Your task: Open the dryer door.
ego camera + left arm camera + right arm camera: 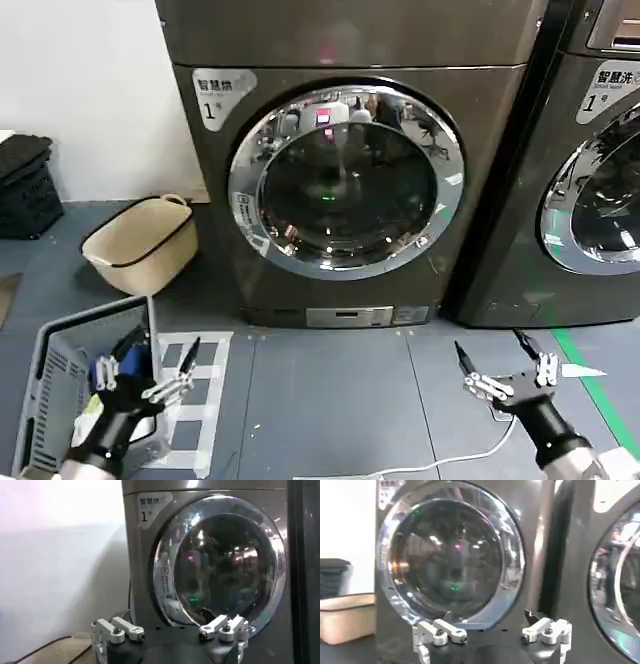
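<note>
Head view, dryer: the dryer (345, 190) is a bronze-grey metal box, its top cut off by the frame; a silver label (222, 93) at its upper left reads "1" under characters too small to read.
Head view, door: the dryer door (346, 180) sits flat and closed on the front, a wide mirror-bright chrome ring around dark glass; reflections hide the drum.
Head view, neighbour: a darker machine (590, 160) stands to the right, only partly in frame.
Head view, floor: a cream tub (140, 243) and a grey slatted basket (60, 395) lie to the left.
Head view, pincers: the left gripper (160, 365) and right gripper (500, 362) hang low, well short of the door, fingers spread and empty.
Left wrist view: metal fingertips (125, 629) stand wide apart; the door (220, 562) is ahead, label "1" (150, 510) readable.
Right wrist view: fingertips (442, 631) are parted likewise; the door (450, 555) gleams, and the neighbour's rim (615, 580) is cut off.
</note>
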Robot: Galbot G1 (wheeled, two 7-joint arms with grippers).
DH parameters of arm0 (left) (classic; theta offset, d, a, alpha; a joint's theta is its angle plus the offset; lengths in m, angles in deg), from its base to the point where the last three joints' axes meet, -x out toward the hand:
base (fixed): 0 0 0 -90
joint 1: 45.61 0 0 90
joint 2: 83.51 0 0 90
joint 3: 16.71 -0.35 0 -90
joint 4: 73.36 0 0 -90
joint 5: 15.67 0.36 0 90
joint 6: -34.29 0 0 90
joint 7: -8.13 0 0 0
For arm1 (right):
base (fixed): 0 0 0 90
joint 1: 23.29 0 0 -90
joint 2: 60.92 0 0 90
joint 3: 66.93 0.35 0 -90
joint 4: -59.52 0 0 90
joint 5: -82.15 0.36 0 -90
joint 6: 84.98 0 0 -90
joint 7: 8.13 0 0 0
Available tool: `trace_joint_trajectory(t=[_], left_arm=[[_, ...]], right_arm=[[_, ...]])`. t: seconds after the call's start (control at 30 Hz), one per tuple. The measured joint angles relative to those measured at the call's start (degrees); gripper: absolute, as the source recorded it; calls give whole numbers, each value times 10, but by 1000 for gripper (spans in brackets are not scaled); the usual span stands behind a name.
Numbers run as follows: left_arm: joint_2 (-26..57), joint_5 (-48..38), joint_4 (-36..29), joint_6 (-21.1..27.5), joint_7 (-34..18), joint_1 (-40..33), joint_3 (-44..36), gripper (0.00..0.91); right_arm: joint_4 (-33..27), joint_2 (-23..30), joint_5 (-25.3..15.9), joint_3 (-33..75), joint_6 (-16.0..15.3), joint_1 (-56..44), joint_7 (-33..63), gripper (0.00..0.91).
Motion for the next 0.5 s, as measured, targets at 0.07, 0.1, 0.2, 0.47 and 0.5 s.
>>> trace_joint_trajectory(t=[0.07, 0.1, 0.2, 0.47, 0.5], left_arm=[[-2, 2, -2, 0, 0, 0, -1, 907], [-2, 3, -3, 0, 0, 1, -1, 907], [-5, 7, -6, 0, 1, 2, -2, 907], [-17, 25, -10, -2, 1, 5, -17, 907], [-19, 27, -10, -2, 2, 5, -19, 907]], right_arm=[[-10, -22, 14, -13, 3, 16, -2, 907], [-13, -32, 18, -19, 6, 23, -5, 907], [-28, -63, 27, -39, 19, 43, -18, 907], [-67, -136, 49, -94, 27, 101, -26, 907], [-72, -143, 53, -101, 27, 111, -27, 907]])
